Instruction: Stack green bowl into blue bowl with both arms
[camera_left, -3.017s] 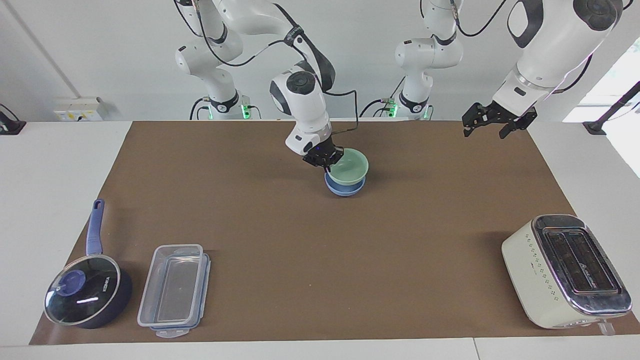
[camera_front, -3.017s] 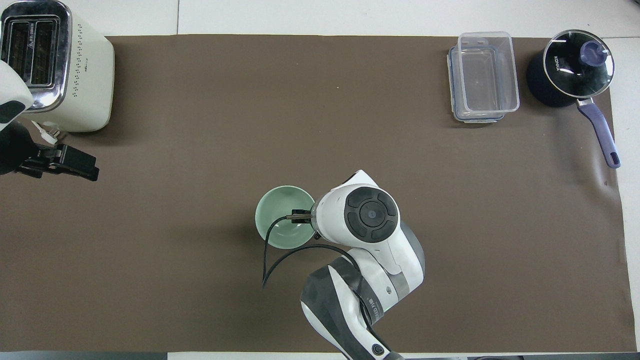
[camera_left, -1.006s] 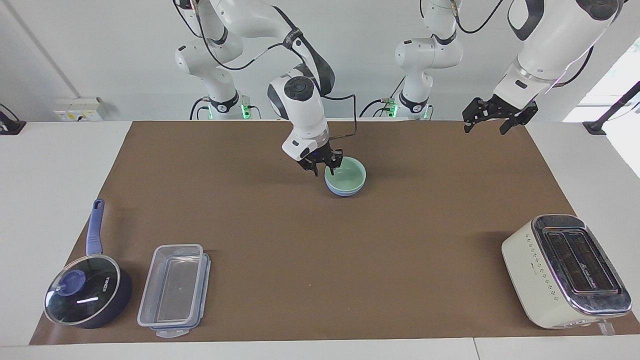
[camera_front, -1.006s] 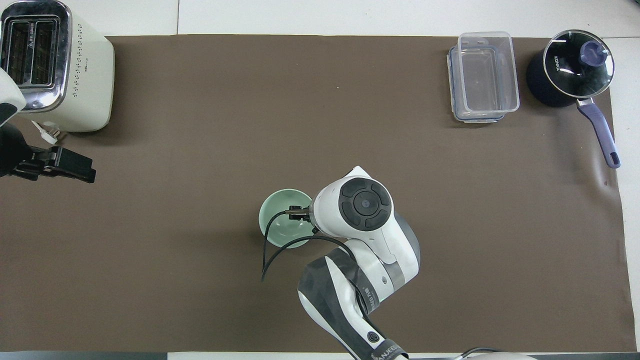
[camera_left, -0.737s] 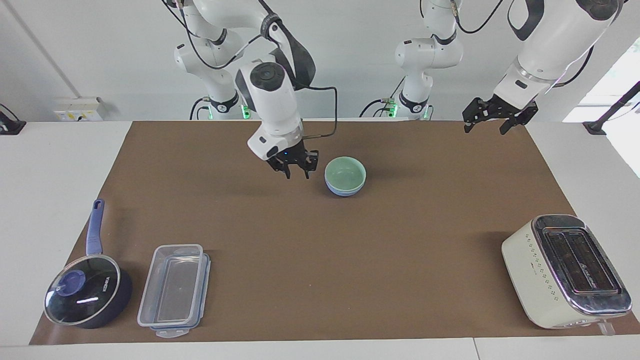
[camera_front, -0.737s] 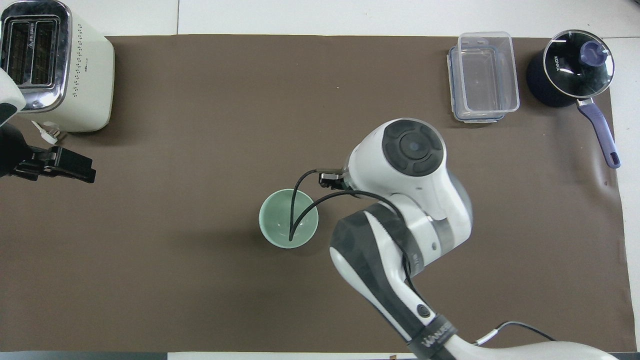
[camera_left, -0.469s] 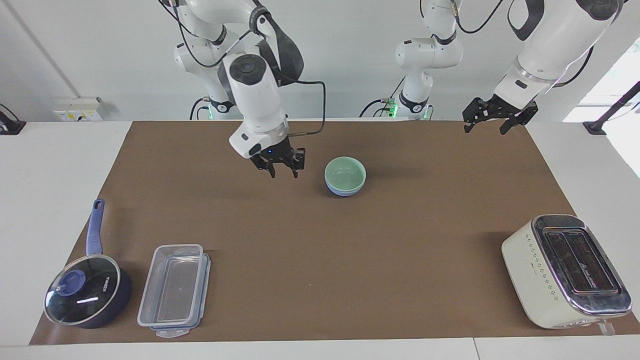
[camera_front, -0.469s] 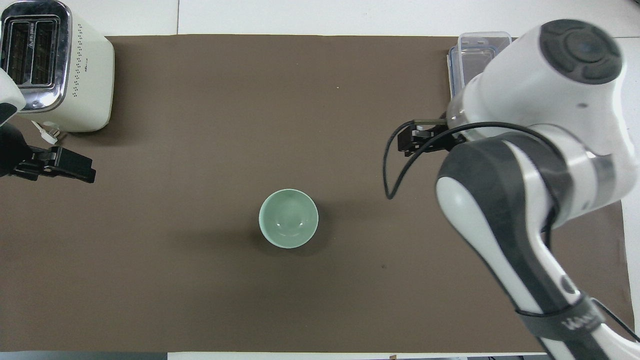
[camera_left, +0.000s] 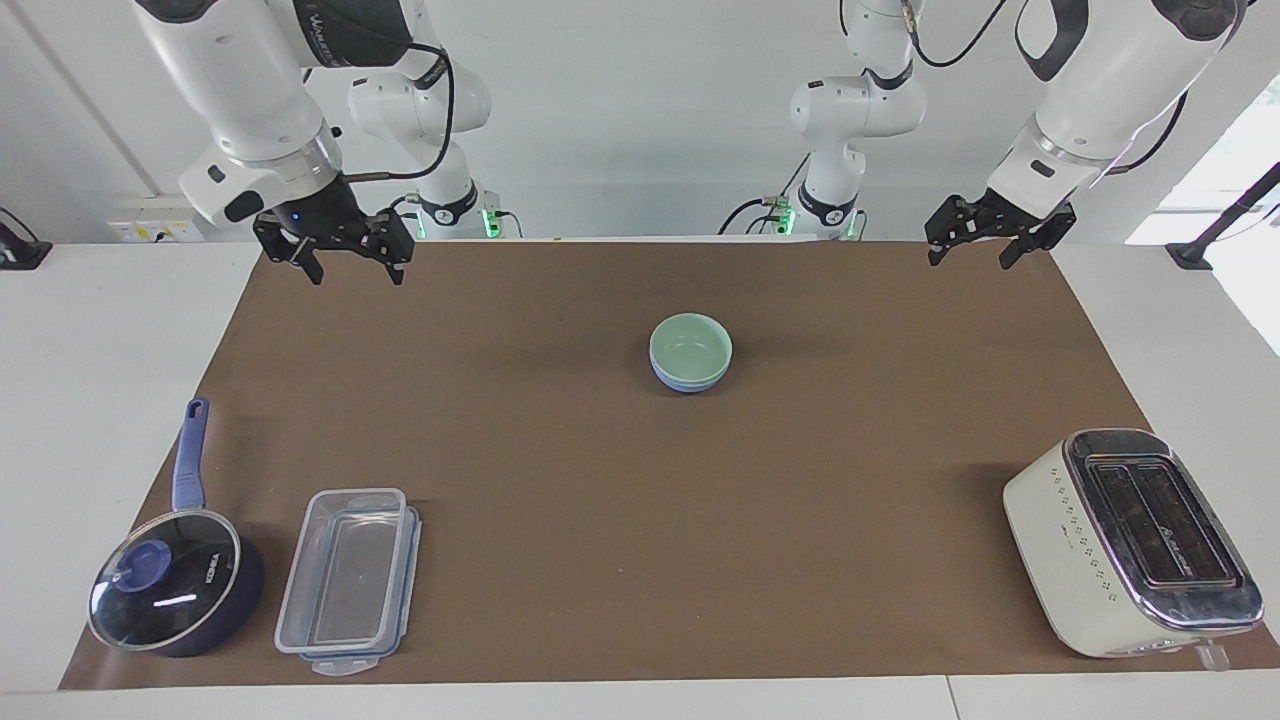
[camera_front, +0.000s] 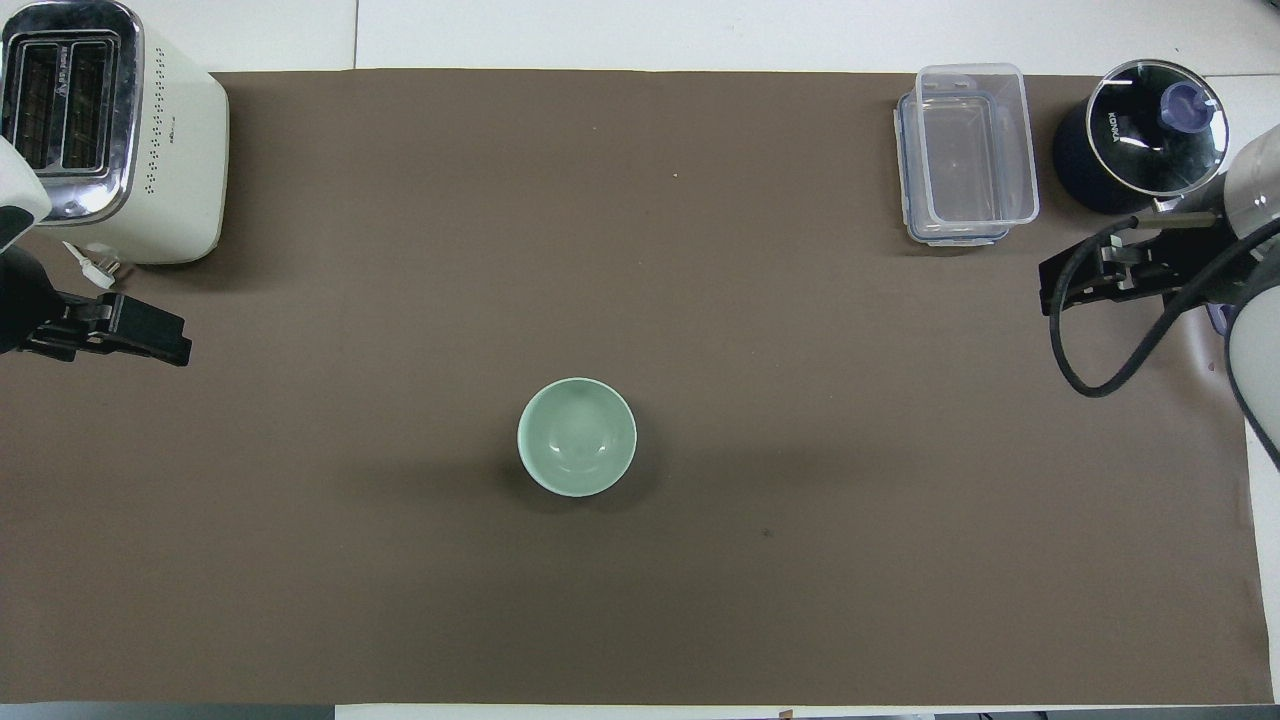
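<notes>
In the middle of the brown mat (camera_left: 560, 480) that is covering the counter (camera_left: 100, 330), the green bowl (camera_left: 690, 347) is sitting nested inside the blue bowl (camera_left: 688, 381). In the facing view only a band of the blue bowl's wall is showing beneath the green rim; in the overhead view the green bowl (camera_front: 576, 436) is hiding the blue one entirely. Nothing is touching the stack.

The right claw (camera_left: 335, 250) is hanging in the air over the mat toward the middle of its edge at the right arm's end, well apart from the bowls. Its two fingers are spread wide and are gripping nothing. In the overhead view this claw (camera_front: 1085, 280) is showing at the frame's edge, with a black cable looping below it, and it is partly covering the saucepan's handle.

The left claw (camera_left: 985, 232) is waiting in the air over the mat toward the middle of its edge at the left arm's end, also well apart from the bowls. Its fingers are also parted, with nothing between them. In the overhead view it (camera_front: 120, 330) is appearing just beside the toaster (camera_front: 110, 130).

Farther from the robots, the cream toaster (camera_left: 1130, 540) is standing at the left arm's end of the mat. At the right arm's end, a clear plastic box (camera_left: 345, 580) is lying beside a dark blue saucepan (camera_left: 175, 590) with a glass lid, its handle pointing toward the robots.
</notes>
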